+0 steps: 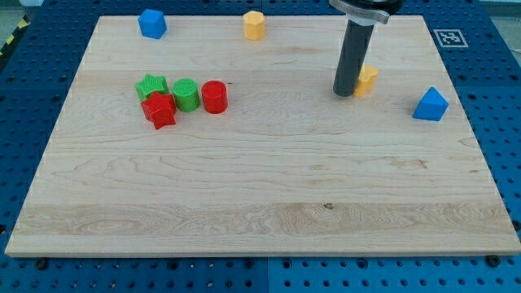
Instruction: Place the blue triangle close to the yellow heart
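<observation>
The blue triangle [431, 105] lies near the board's right edge. The yellow heart [367, 79] sits a little to its upper left, partly hidden behind my rod. My tip [344, 92] rests on the board just left of the yellow heart, touching or nearly touching it. The blue triangle is about a hand's width to the right of my tip, apart from it.
A blue block [152, 23] and a yellow hexagon-like block [255, 25] sit near the top edge. A cluster at the left holds a green star [151, 85], a red star [159, 110], a green cylinder [186, 94] and a red cylinder [214, 96]. The wooden board [260, 187] lies on a blue pegboard.
</observation>
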`<move>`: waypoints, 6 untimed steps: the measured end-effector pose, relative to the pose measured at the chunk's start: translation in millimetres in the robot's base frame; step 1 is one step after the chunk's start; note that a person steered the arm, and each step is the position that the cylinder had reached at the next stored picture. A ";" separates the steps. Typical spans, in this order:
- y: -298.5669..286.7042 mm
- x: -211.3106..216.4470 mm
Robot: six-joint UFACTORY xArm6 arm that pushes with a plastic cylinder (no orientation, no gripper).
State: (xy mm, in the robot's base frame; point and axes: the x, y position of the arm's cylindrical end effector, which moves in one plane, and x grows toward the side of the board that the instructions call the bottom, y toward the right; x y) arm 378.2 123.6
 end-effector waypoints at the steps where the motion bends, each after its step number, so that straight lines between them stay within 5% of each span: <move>1: -4.1 29.9; 2: 19.7 71.2; 4: 173.0 75.7; 6: 135.6 57.5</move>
